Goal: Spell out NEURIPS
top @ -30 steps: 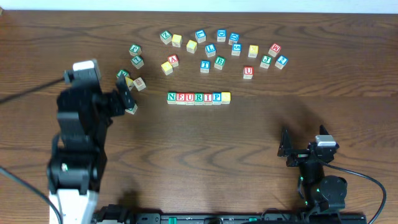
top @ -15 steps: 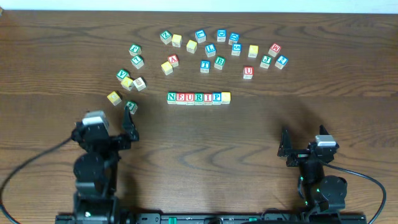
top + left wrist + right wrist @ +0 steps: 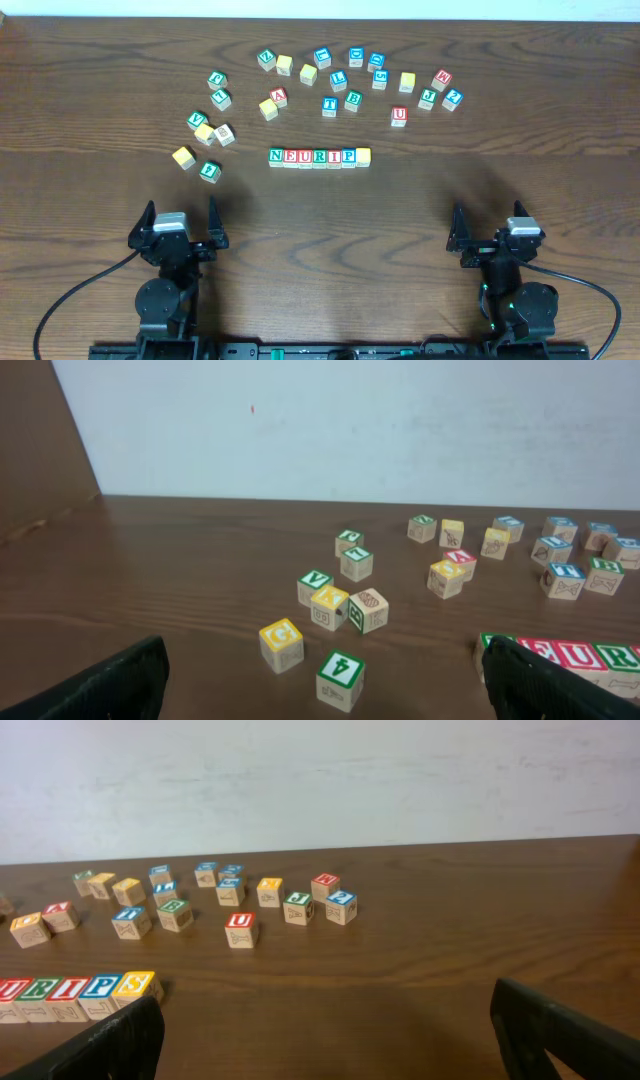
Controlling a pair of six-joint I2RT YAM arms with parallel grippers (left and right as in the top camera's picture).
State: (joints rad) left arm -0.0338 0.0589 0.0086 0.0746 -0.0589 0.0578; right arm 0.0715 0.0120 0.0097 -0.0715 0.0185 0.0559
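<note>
1. My left gripper (image 3: 181, 208) is back at the lower left, jaws apart, empty, clear of the loose blocks (image 3: 208, 132).
2. My right gripper (image 3: 487, 213) rests lower right, jaws apart, empty.
3. The row of blocks (image 3: 319, 157) sits at centre frame, seven touching, undisturbed; I judge the spelling finished.

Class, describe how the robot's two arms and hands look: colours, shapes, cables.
Both arms are black with rounded joints. The left hand and right hand each have two black, tapering fingers and a light grey box above the wrist. A thin black cable loops outward from each arm.
</note>
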